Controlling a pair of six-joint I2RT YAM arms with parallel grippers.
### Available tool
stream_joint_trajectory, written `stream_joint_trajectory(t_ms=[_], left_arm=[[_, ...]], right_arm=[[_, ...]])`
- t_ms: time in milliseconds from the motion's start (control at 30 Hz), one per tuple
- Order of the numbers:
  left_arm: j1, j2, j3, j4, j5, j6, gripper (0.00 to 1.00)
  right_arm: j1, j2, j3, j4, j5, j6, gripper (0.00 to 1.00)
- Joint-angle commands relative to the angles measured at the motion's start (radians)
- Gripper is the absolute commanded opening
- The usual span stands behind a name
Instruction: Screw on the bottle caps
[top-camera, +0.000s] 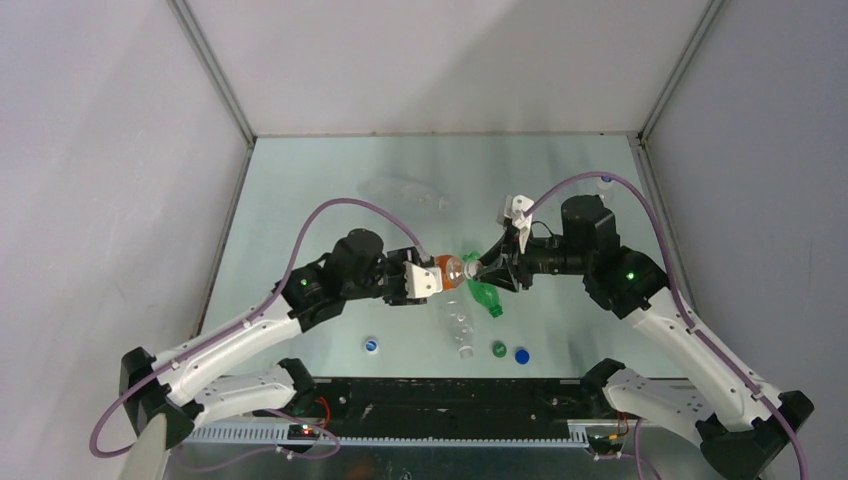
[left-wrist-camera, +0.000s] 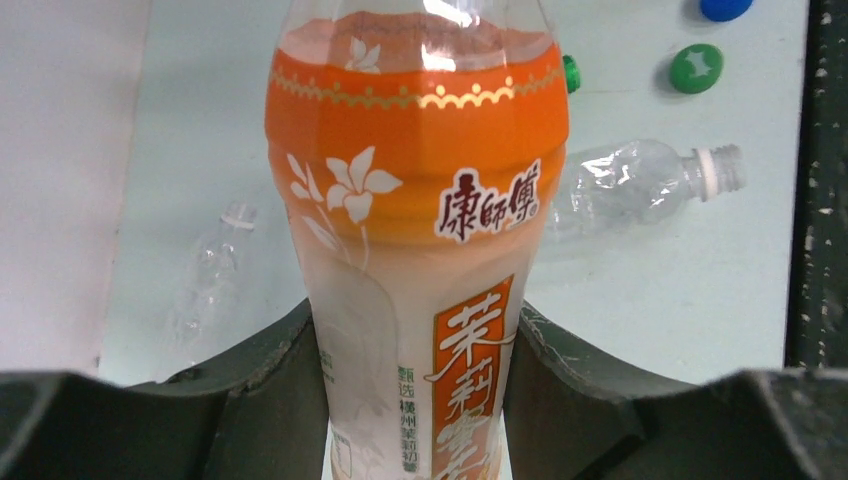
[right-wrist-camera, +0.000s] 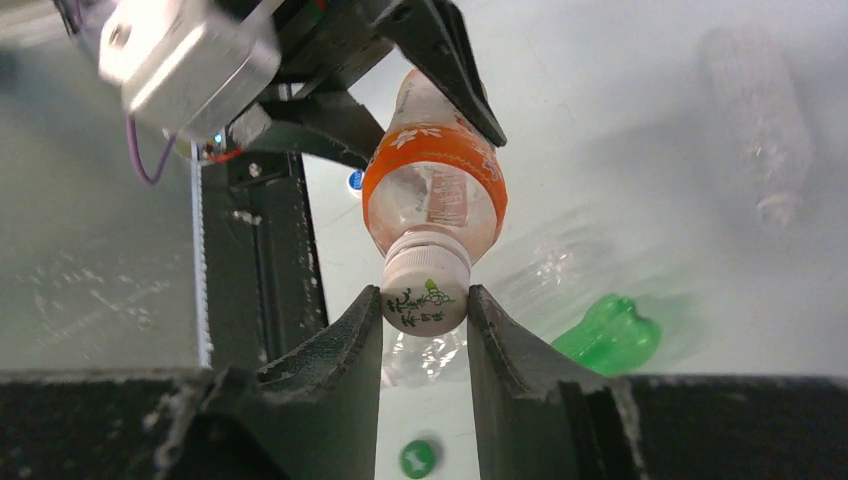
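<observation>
My left gripper (left-wrist-camera: 415, 400) is shut on the orange labelled bottle (left-wrist-camera: 420, 220) and holds it above the table, neck toward the right arm. The bottle shows in the top view (top-camera: 452, 270) and in the right wrist view (right-wrist-camera: 435, 190). My right gripper (right-wrist-camera: 425, 310) is shut on the white cap (right-wrist-camera: 425, 290), which sits on that bottle's neck. A green bottle (top-camera: 486, 298) and a clear bottle (top-camera: 459, 328) lie on the table under the grippers. A green cap (top-camera: 498, 349), a blue cap (top-camera: 522, 355) and a blue-and-white cap (top-camera: 371, 346) lie near the front edge.
Another clear bottle (top-camera: 405, 192) lies toward the back of the table. A small white object (top-camera: 605, 182) sits at the back right corner. Grey walls close in the table on three sides. A black rail (top-camera: 450, 395) runs along the front edge.
</observation>
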Motion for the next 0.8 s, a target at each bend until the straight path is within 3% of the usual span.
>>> stream_joint_trajectory(t_ms=[0, 133, 233, 367, 600, 767], left_arm=[[-0.072, -0.019, 0.013, 0.353, -0.109, -0.008, 0.28], [-0.11, -0.011, -0.012, 0.385, -0.176, -0.012, 0.29], [-0.13, -0.008, -0.021, 0.435, -0.235, -0.028, 0.28], [-0.15, -0.014, -0.064, 0.515, -0.275, -0.06, 0.28], [-0.183, 0.009, -0.131, 0.634, -0.332, -0.084, 0.27], [-0.198, 0.032, -0.17, 0.687, -0.368, -0.089, 0.27]], right_arm=[[0.031, 0.036, 0.017, 0.029, 0.048, 0.245, 0.0], [0.055, 0.037, 0.017, 0.019, 0.16, 0.369, 0.0], [0.1, 0.03, 0.017, -0.007, 0.367, 0.487, 0.0], [0.127, 0.022, 0.018, -0.035, 0.51, 0.647, 0.0], [0.145, 0.014, 0.017, -0.067, 0.625, 0.92, 0.0], [0.156, 0.021, 0.017, -0.072, 0.663, 0.986, 0.0]])
